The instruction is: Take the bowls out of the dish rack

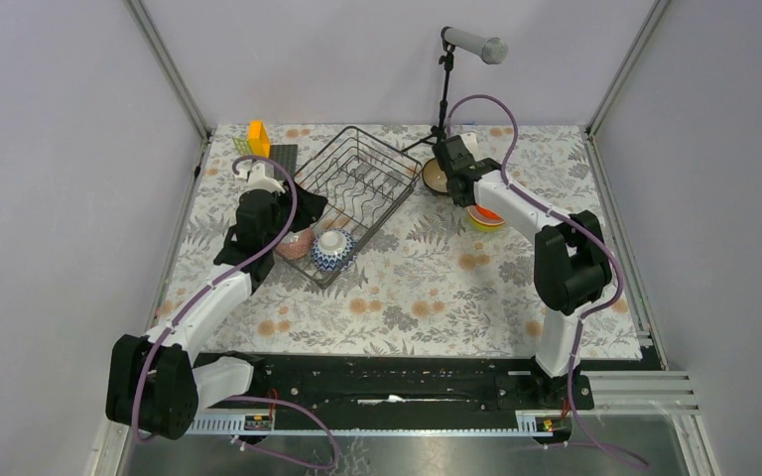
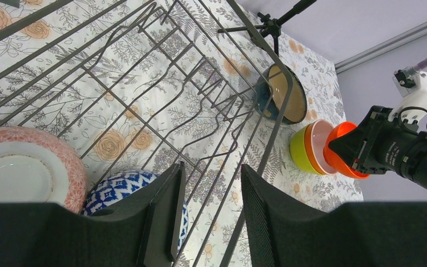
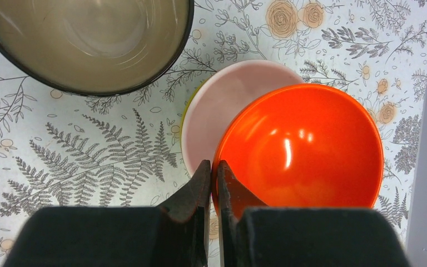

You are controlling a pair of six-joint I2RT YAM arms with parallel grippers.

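We note the right claw (image 3: pixel 212 183) clamped on the orange bowl (image 3: pixel 306 150) by its rim. The bowl lies at the claw's 1 o'clock and overhangs the stack (image 3: pixel 222 100) on the desk (image 3: pixel 89 144) toward 11. The left claw (image 2: pixel 210 186) stands apart over the rack (image 2: pixel 257 40). The blue bowl (image 2: pixel 117 189) sits inside it at 8 o'clock, nearer this arm.

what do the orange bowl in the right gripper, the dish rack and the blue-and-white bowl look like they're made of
orange bowl: glossy plastic or glazed ceramic, can't tell which; sharp light glints on smooth, even colour.
dish rack: thin bent metal wire, dark and matt, probably coated.
blue-and-white bowl: likely glazed ceramic, going by the fine pattern on white.
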